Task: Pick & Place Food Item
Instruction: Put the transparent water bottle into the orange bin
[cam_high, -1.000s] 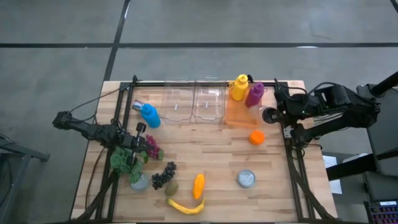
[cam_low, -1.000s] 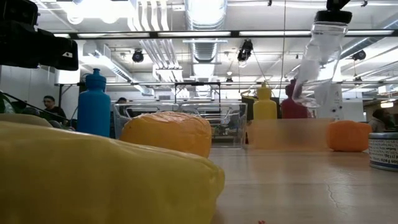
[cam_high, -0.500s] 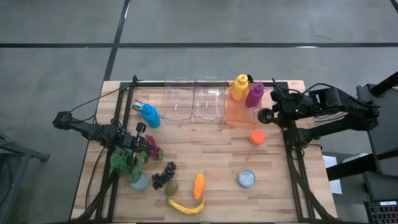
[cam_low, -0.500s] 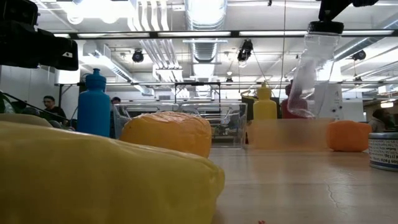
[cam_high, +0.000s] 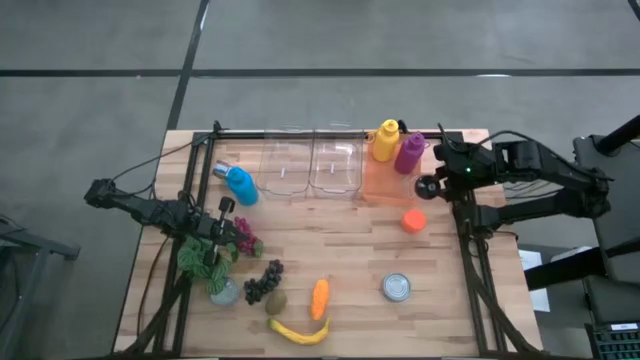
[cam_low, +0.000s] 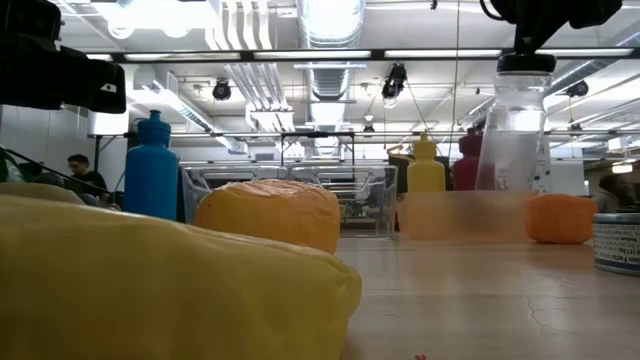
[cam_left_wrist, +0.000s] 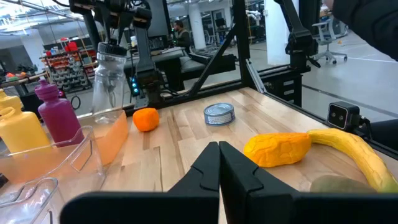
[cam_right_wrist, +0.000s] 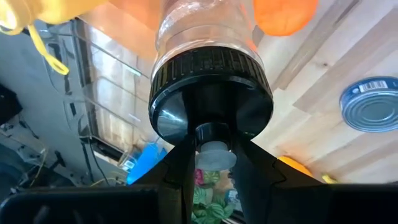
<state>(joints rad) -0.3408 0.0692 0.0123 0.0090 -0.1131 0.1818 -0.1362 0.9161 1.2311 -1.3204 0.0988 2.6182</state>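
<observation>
A clear plastic bottle (cam_low: 512, 130) with a black cap (cam_right_wrist: 211, 81) hangs upright over the orange bin (cam_high: 385, 185) at the table's far right, with my right gripper (cam_high: 430, 185) shut on its top. The bottle also shows in the left wrist view (cam_left_wrist: 109, 81). Food lies near the front edge: a banana (cam_high: 300, 332), an orange carrot-like piece (cam_high: 319, 297), dark grapes (cam_high: 262, 282) and a kiwi (cam_high: 276, 302). An orange fruit (cam_high: 413, 221) sits beside the bin. My left gripper (cam_left_wrist: 219, 168) rests shut and level at the table's left. My right gripper pinches the small white nozzle (cam_right_wrist: 214, 155) on top of the bottle's black cap between its two fingers (cam_right_wrist: 180, 162). The fingers come from above, slanting down. The bottle hangs upright below them, clear of the table, its bottom just above the orange bin's rim (cam_low: 465, 197).
Two clear bins (cam_high: 310, 165) stand at the far middle, with a blue bottle (cam_high: 238, 184) to their left and yellow (cam_high: 385, 140) and purple (cam_high: 408, 152) bottles in the orange bin. A tin can (cam_high: 396, 288) stands front right; a leafy plant (cam_high: 205, 258) sits front left.
My right gripper has sunk and shifted slightly toward the table's left with the bottle still held. The bottle, tilted a second ago, has swung upright and hangs lower.
</observation>
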